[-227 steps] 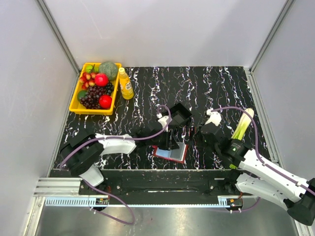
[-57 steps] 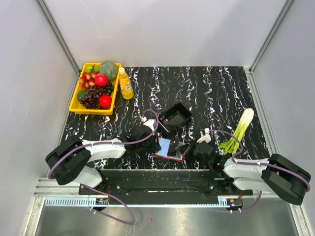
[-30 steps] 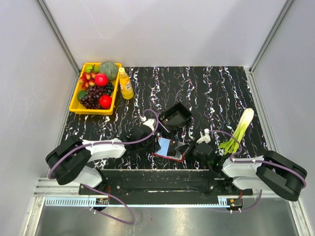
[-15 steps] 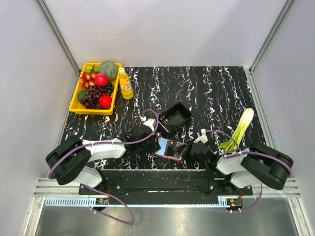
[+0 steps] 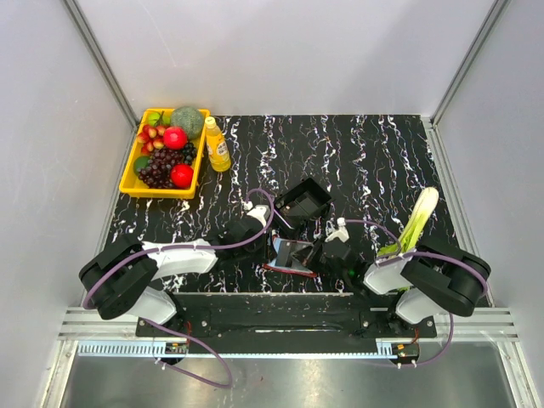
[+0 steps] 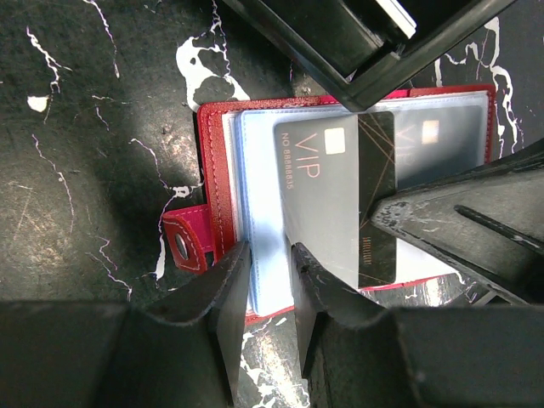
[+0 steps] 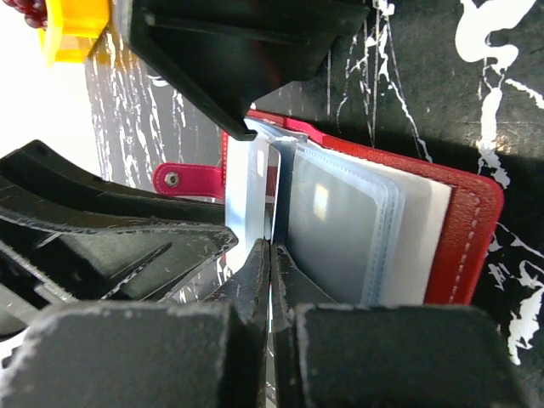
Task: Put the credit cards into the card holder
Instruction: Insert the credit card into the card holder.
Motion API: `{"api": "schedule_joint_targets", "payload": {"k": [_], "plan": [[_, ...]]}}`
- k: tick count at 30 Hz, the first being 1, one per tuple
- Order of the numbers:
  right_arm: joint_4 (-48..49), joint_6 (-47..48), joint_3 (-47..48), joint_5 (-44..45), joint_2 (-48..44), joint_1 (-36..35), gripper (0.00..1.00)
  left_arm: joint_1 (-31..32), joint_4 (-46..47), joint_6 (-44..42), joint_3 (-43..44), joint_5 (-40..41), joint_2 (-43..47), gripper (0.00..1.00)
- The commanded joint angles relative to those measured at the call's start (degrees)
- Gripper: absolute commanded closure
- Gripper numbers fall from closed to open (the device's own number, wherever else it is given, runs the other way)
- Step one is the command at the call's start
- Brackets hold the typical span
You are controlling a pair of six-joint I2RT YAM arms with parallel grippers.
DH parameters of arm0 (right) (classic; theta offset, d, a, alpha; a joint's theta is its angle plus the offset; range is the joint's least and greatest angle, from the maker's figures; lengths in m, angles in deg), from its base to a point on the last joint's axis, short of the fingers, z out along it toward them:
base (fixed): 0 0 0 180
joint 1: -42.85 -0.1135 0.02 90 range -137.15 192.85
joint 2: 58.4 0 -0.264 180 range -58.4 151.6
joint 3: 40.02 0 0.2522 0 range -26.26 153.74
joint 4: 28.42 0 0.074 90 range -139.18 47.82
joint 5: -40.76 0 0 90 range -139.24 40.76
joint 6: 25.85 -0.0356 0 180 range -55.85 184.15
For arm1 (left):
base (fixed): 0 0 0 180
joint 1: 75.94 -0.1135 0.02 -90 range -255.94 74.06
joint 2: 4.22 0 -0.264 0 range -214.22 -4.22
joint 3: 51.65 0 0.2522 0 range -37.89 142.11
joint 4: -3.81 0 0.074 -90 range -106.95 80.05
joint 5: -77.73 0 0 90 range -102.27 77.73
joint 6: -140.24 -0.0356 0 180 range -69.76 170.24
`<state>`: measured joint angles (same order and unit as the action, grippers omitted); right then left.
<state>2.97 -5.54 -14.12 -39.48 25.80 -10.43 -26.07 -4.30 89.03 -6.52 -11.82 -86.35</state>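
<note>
At 6 o'clock on the table [image 5: 382, 153] the red card holder [image 6: 212, 161] lies open. The left gripper [image 6: 270, 255] straddles its near sleeve edge, jaws slightly apart; whether they pinch is unclear. The right gripper [image 7: 270, 253], clenched, grips a black card [image 6: 319, 195] over the sleeves from 3 o'clock, hiding its end. At 12 o'clock stands a black tray [image 5: 303, 200], cut off in wrist views.

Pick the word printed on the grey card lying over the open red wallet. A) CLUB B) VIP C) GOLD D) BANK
B: in the left wrist view, the card lying over the open card holder reads VIP in pale letters.
</note>
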Motion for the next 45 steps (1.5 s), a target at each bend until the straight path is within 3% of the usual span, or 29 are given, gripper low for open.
{"api": "schedule_joint_targets", "payload": {"k": [1,8,13,14,17,23,31,35,40,45], "plan": [[-1.8,1.0,2.5,-2.7,3.9,-0.8,1.0,-0.1,-1.0,-0.6,0.1,1.3,-0.8,0.69],[-2.3,2.3,6.1,-4.1,7.9,-1.0,1.0,-0.1,-0.6,-0.2,-0.3,1.2,0.0,0.68],[-3.5,2.9,5.4,-3.6,6.1,-1.0,0.88,-0.1,-0.7,-0.2,-0.4,1.5,-0.1,0.68],[-5.1,3.0,5.1,-3.1,4.8,-1.0,0.82,-0.1,-0.7,-0.2,-0.4,1.6,0.0,0.68],[-10.6,4.6,4.7,-1.0,-0.6,-1.0,0.8,-0.2,-1.1,-0.1,-0.5,2.2,0.2,0.68],[-25.6,10.4,6.6,3.9,-13.7,-1.0,0.62,-0.4,-1.5,-0.1,-0.7,2.9,0.8,0.68],[-44.7,7.5,3.4,12.6,-29.3,-0.8,0.57,-0.5,-3.1,-0.9,-0.9,3.2,8.5,0.67],[-54.4,5.5,2.1,13.7,-35.7,-0.1,0.57,-0.6,-5.0,-1.3,-1.5,6.1,14.1,0.6],[-59.1,4.1,1.2,13.3,-40.6,0.2,0.52,-2.8,-8.2,-2.4,-1.1,7.3,14.9,0.57],[-59.9,4.8,1.8,11.6,-38.7,0.5,0.51,-4.1,-5.9,-1.7,-4.8,7.3,15.0,0.53]]}}
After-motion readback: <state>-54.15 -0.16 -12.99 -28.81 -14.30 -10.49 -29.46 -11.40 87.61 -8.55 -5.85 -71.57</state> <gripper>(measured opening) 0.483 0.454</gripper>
